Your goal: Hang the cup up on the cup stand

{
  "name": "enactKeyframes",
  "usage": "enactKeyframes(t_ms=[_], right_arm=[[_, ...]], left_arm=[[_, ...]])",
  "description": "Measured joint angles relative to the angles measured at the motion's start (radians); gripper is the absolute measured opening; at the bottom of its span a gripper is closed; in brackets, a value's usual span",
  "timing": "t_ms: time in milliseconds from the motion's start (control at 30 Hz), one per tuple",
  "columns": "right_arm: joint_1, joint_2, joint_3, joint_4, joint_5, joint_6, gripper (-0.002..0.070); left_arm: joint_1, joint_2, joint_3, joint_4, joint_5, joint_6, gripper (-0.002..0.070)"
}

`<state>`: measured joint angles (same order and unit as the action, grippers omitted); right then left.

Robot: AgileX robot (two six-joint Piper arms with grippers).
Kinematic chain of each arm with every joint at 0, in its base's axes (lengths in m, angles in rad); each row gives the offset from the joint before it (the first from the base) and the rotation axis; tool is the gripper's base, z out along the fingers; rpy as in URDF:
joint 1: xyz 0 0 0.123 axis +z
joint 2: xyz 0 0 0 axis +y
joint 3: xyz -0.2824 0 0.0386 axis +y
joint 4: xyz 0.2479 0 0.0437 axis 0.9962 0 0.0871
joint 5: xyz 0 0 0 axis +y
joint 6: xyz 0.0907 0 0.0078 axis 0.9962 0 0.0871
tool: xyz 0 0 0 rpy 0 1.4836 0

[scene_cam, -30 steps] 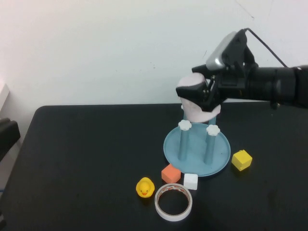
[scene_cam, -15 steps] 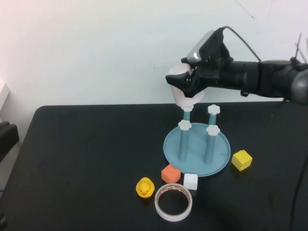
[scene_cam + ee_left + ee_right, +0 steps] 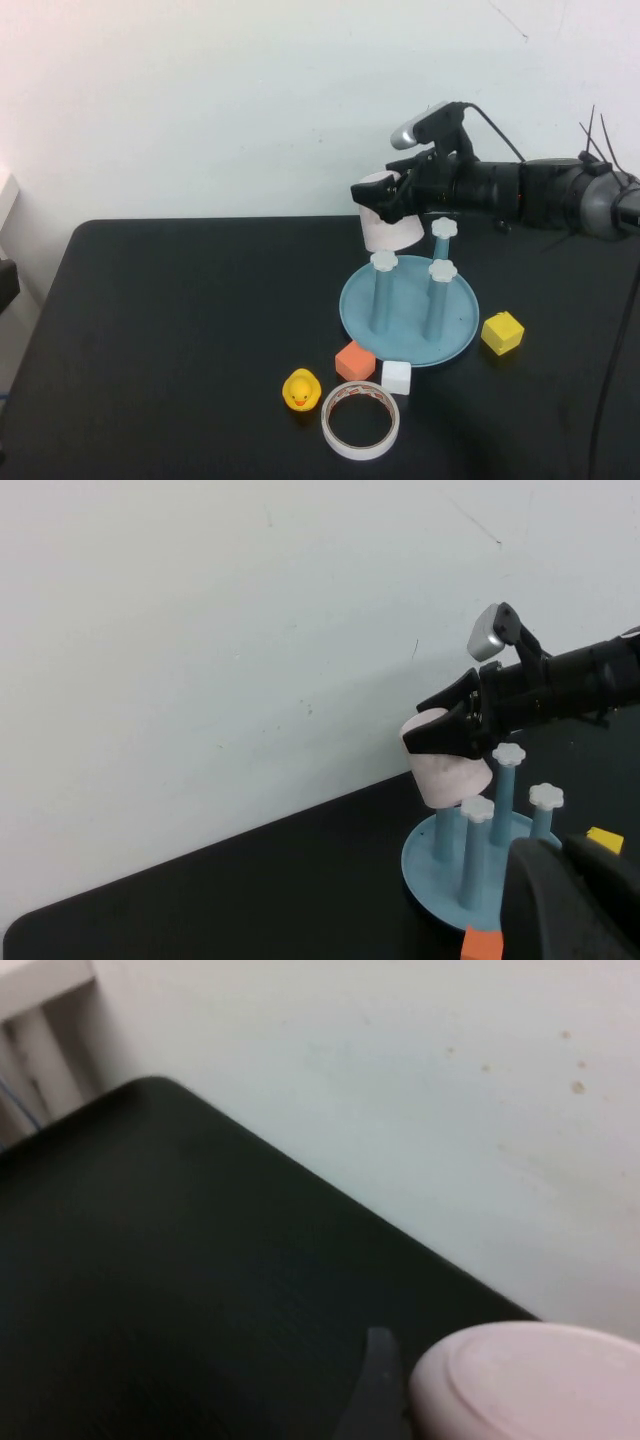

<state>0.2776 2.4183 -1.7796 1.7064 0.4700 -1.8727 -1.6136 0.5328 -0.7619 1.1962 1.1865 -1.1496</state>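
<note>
High view shows the right gripper (image 3: 388, 197) pinching the cup (image 3: 390, 228) by its upper end, mouth down, over the far-left post of the cup stand (image 3: 455, 330), at the stand's back side near the wall. The cup hides that post, so whether the post's cap is already inside the mouth cannot be told from here. In the left wrist view the cup (image 3: 447, 773) hangs slightly tilted beside two posts. To finish well, I judge the arm should level the cup so its rim is square to the post, lower straight down without dragging sideways against the neighbouring posts, and spread the fingers only once the closed end rests on the cap. The left gripper (image 3: 575, 900) is held high at the table's left side; its fingers are shut.
</note>
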Motion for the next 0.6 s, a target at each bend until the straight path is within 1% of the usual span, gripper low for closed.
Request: enactKeyframes(t_ms=[33,100,167,233,300,400,433,500,567,600], right_arm=[[0.0,0.0,0.0,0.0,-0.005,0.025,0.0568],[0.0,0.0,0.0,0.0,-0.009,0.05,0.0625],[-0.002,0.0,-0.002,0.0,-0.011,0.059,0.0659],[-0.002,0.0,-0.009,0.0,-0.011,0.066,0.0638],[-0.002,0.0,-0.011,0.002,-0.006,0.069,0.0587],[-0.014,-0.002,-0.011,0.002,0.056,0.074,0.046],[-0.023,-0.007,-0.011,0.002,0.098,0.076,0.0401],[-0.044,-0.026,-0.011,-0.002,0.203,0.081,0.0263],[-0.078,-0.061,-0.011,-0.002,0.371,0.098,0.0123],[-0.094,-0.081,-0.011,-0.002,0.467,0.108,0.0089]], left_arm=[[0.0,0.0,0.0,0.0,0.0,0.0,0.0],[0.0,0.0,0.0,-0.004,0.0,0.002,0.0],[0.0,0.0,0.0,-0.011,0.0,0.003,0.0],[0.0,0.0,0.0,-0.027,0.0,0.003,0.0],[0.0,0.0,0.0,-0.032,0.0,0.004,0.0],[0.0,0.0,0.0,-0.045,0.011,0.018,0.0],[0.0,0.0,0.0,-0.05,0.017,0.026,0.0],[0.0,0.0,0.0,-0.06,0.037,0.054,0.0],[0.0,0.0,0.0,-0.065,0.049,0.073,0.0],[0.0,0.0,0.007,-0.063,0.052,0.076,0.0]])
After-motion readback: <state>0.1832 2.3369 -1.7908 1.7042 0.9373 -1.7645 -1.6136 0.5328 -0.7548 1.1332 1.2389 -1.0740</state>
